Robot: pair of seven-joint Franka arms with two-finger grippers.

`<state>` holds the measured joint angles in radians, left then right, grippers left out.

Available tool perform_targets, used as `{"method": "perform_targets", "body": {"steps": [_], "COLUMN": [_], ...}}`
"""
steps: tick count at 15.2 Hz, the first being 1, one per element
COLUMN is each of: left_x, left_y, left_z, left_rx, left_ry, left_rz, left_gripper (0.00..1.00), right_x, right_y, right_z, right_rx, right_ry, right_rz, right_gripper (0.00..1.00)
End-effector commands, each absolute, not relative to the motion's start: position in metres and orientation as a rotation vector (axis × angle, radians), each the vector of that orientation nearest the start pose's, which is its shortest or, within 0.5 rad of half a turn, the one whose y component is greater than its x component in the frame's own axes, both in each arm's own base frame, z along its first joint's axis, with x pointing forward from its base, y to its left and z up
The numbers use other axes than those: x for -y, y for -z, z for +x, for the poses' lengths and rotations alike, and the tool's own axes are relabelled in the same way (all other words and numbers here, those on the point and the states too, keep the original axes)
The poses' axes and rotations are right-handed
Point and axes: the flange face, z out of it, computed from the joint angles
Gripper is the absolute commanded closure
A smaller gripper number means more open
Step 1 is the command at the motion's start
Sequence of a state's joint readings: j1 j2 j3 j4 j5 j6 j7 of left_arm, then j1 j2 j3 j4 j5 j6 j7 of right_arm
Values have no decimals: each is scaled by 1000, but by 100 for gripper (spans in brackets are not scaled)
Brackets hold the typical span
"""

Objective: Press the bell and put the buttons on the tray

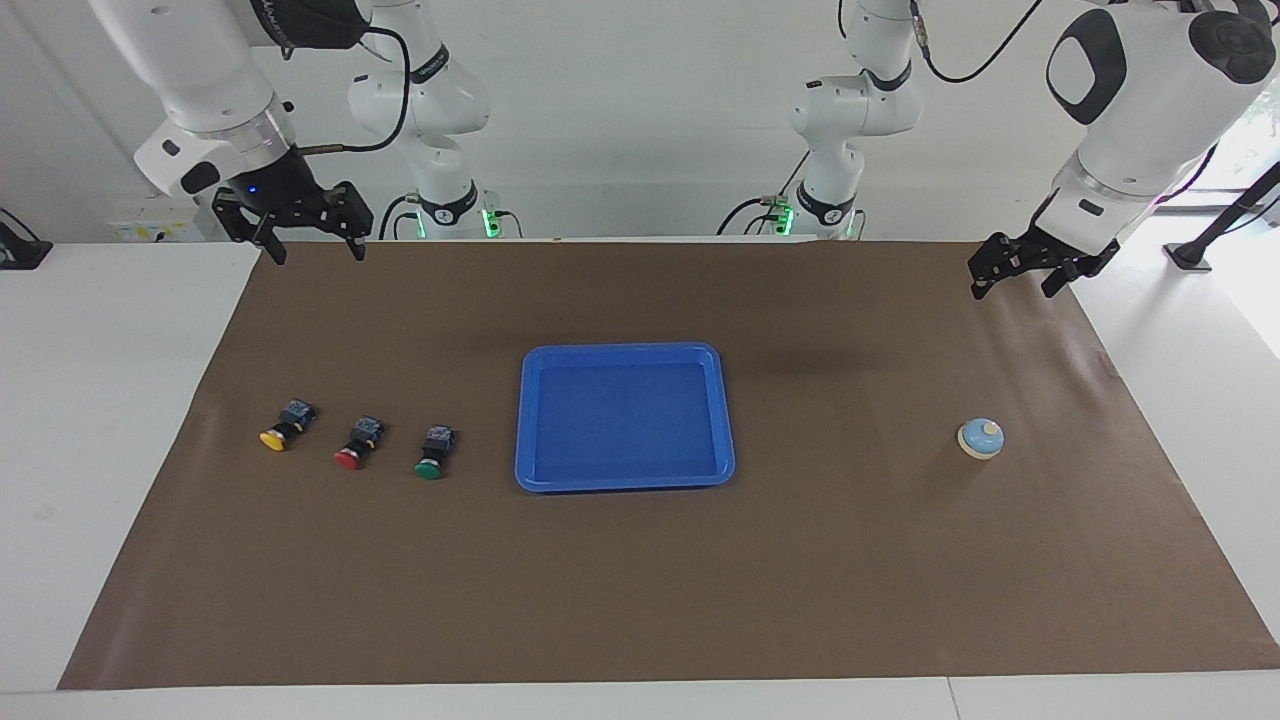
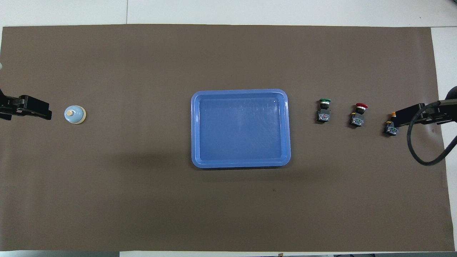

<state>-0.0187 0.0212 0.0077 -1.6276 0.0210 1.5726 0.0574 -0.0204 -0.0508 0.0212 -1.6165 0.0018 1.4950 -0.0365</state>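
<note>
Item: small light-blue dome bell (image 1: 981,438), toward the left arm's end; unpressed, seemingly. Shallow bright-blue plastic tray (image 1: 527,420) central, unfilled. Yellow, red, green mushroom-cap buttons (image 1: 356,444) beside it. Left gripper (image 1: 1018,278), right gripper (image 1: 312,247): raised, spread, holding nothing. Next: left descends onto bell.

A robotics lab, by every sign. Two white arms (image 1: 200,90) bolted at one table (image 1: 100,400) edge, green lights glowing at the bases, cables looping off the joints. Plain white walls; brown paper (image 1: 700,580) spread flat below the grippers as a work mat. Test props laid out in a neat row on it: buttons (image 1: 355,440), tray (image 1: 625,350), bell (image 1: 980,438).
</note>
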Motion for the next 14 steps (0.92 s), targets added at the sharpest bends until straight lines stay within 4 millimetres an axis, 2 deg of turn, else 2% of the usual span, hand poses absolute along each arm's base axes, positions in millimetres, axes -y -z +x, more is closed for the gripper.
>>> {"method": "perform_targets", "body": {"steps": [1,6,7,8,10,14], "left_x": [2,-2,-4,-15,-26,-59], "left_y": [-591,-586,-580,-572,-539,-457], "left_z": [553,551,552,549,549,578], "left_rx": [-104,-84,-78,-54,-41,-13], "left_ry": [-111,-94,-59,-28,-57,-83], "left_rz": [-3106,-3108,-3111,-3110,-3111,-3115], "left_gripper": [0,0,55,100,100,100], "right_x": [1,2,2,2,2,2], "right_y": [-626,-626,-626,-625,-626,-626], "right_z": [525,525,525,525,525,525], "right_rx": [73,71,71,71,71,71], "right_ry": [-118,-116,-118,-121,-118,-118], "right_rz": [-3115,-3115,-3115,-3115,-3115,-3115], "right_gripper": [0,0,0,0,0,0]}}
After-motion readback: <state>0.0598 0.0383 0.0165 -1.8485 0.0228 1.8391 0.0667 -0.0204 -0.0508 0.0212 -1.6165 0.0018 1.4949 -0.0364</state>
